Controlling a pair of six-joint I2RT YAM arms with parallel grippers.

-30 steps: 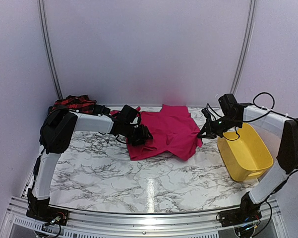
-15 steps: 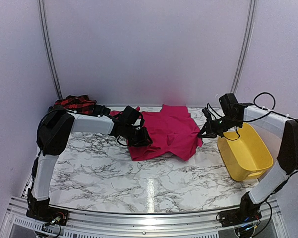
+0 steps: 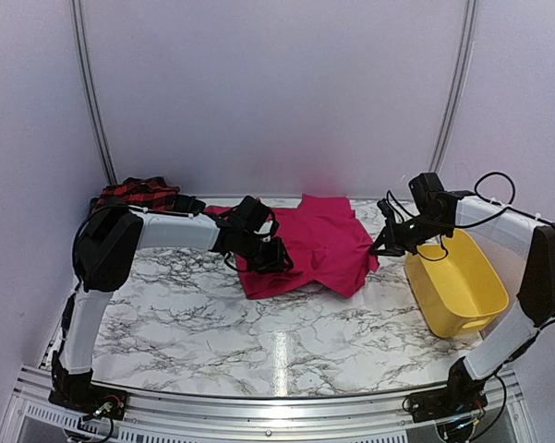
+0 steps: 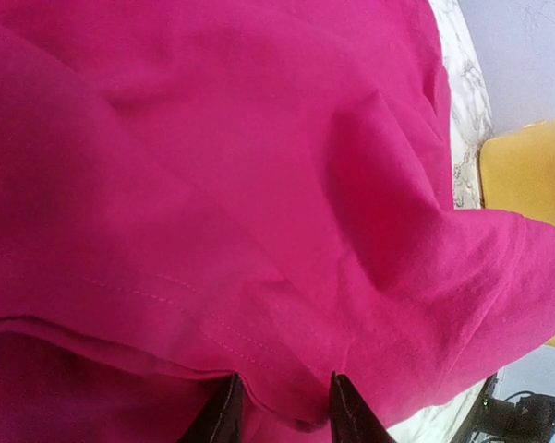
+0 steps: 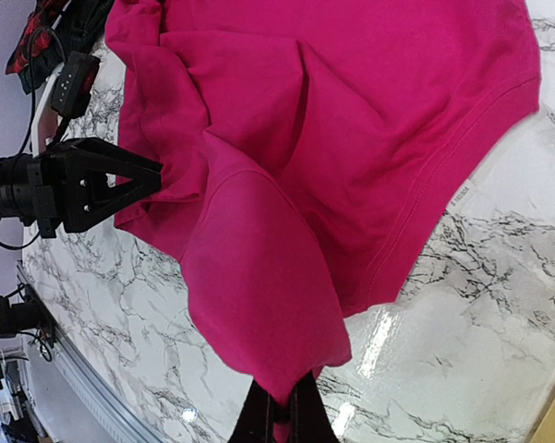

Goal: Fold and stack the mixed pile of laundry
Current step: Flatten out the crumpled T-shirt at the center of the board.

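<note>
Two sets of jaws: both work the magenta-pink garment [image 3: 319, 242], one from each side.
Right gripper [image 5: 279, 417]: clenched tight, fingers meeting on the garment's right corner with pink cloth pinched between them.
Pinched corner: drawn up off the marble, and a long fold runs from the pinch back into the body of the cloth.
Left gripper [image 4: 282, 411]: fingertips stand a little apart with the stitched hem lying between them. Whether they bite down on it or only straddle it, I cannot tell.
Left edge of the cloth: bunched and creased right where those fingertips sit.
Garment as a whole: rumpled and spread across the far middle of the table [image 3: 277, 332], its near edge resting on the marble.
Checked garment [image 3: 138, 194]: red and black, heaped in the far left corner, behind the left arm and left of the pink one.
Yellow tub [image 3: 452, 277]: on the right side of the table, just right of the clenched gripper, with the right forearm reaching over its far end.
Arms: each comes in low from its own side, and the pink cloth lies between them.
</note>
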